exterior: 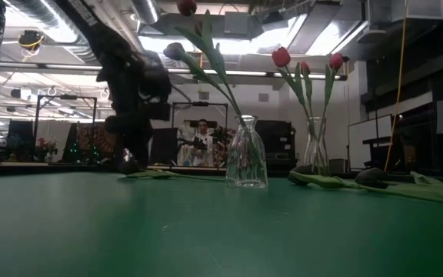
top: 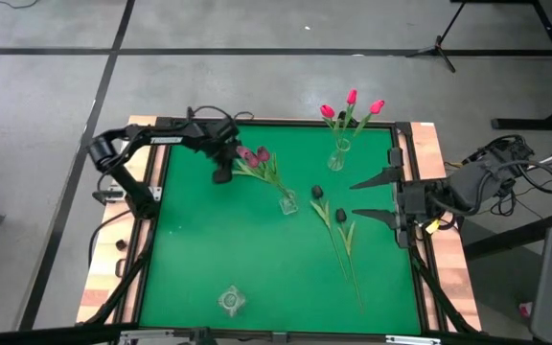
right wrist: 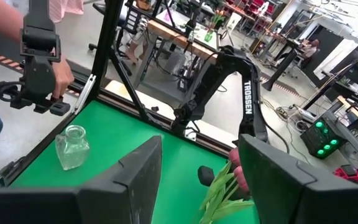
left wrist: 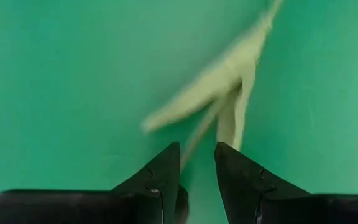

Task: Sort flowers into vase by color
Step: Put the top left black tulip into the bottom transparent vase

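My left gripper (top: 221, 175) points down at the table's far left, open. Its fingertips (left wrist: 196, 149) stand on either side of the thin stem (left wrist: 197, 134) of a flower lying on the green table; its leaf (exterior: 156, 174) rests flat. I cannot tell whether they touch it. Mauve flowers (top: 253, 154) stand in a glass vase (top: 287, 203) at mid table. Pink-red flowers (top: 351, 102) stand in a second vase (top: 338, 158) at the far edge. Two near-black flowers (top: 318, 193) (top: 341, 217) lie flat toward the right. My right gripper (top: 377, 196) waits open, high over the right edge.
An empty glass vase (top: 230, 301) stands near the front edge, left of centre. The dark flowers' long stems (top: 353, 273) run toward the near right corner. A wooden rim (top: 429, 172) borders the table. In the right wrist view, a person's hand (right wrist: 61, 76) shows beyond the table.
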You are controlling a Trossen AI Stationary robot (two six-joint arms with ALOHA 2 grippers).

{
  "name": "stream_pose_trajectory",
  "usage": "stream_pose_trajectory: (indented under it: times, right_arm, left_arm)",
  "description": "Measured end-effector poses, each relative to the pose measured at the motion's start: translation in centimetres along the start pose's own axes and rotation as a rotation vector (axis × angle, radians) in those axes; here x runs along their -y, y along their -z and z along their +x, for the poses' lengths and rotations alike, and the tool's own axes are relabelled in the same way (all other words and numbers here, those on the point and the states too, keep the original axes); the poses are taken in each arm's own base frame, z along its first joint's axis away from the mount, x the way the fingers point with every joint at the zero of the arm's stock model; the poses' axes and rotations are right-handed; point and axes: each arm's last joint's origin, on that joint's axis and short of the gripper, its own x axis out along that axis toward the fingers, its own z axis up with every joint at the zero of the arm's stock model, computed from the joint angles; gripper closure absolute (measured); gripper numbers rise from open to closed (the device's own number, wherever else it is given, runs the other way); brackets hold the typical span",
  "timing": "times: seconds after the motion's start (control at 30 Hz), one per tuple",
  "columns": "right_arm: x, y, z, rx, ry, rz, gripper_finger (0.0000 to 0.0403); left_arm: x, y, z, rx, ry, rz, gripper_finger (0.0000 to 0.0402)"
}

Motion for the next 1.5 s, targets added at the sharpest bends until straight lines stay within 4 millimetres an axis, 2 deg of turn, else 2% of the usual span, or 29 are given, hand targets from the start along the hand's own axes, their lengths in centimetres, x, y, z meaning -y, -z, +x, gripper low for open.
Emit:
stream_pose_trajectory:
  times: [0.27,0.37,0.5,0.77,0.93,1.2,1.5]
  right_arm:
    - [0.0,0.1,0.0,-0.006,-0.002,-0.003,0.0189]
    - [0.0,0.1,0.0,-0.006,-0.002,-0.003,0.0189]
    - [0.0,0.0,0.0,-0.005,-0.001,-0.001,0.0189]
    - [0.0,0.0,0.0,-0.003,-0.001,0.024,0.0189]
    - [0.0,0.0,0.0,-0.004,-0.001,0.024,0.0189]
    - [0.0,0.0,0.0,-0.004,-0.004,0.024,0.0189]
    - [0.2,0.1,0.0,-0.019,0.058,0.026,0.0189]
  left_arm:
    - [-0.2,0.1,1.5,-0.054,0.004,0.040,0.0306]
    - [0.0,0.2,1.5,-0.067,0.008,0.042,0.0330]
    - [-0.1,0.2,1.5,-0.090,-0.033,0.048,0.0389]
    - [1.0,0.0,1.1,-0.154,-0.107,0.089,0.0401]
    - [2.4,-0.1,-1.1,-0.163,-0.145,0.104,0.0401]
    - [4.8,0.4,-6.3,-0.088,-0.205,0.035,0.0401]
    - [8.6,3.2,-12.2,-0.050,-0.252,-0.023,0.0401]
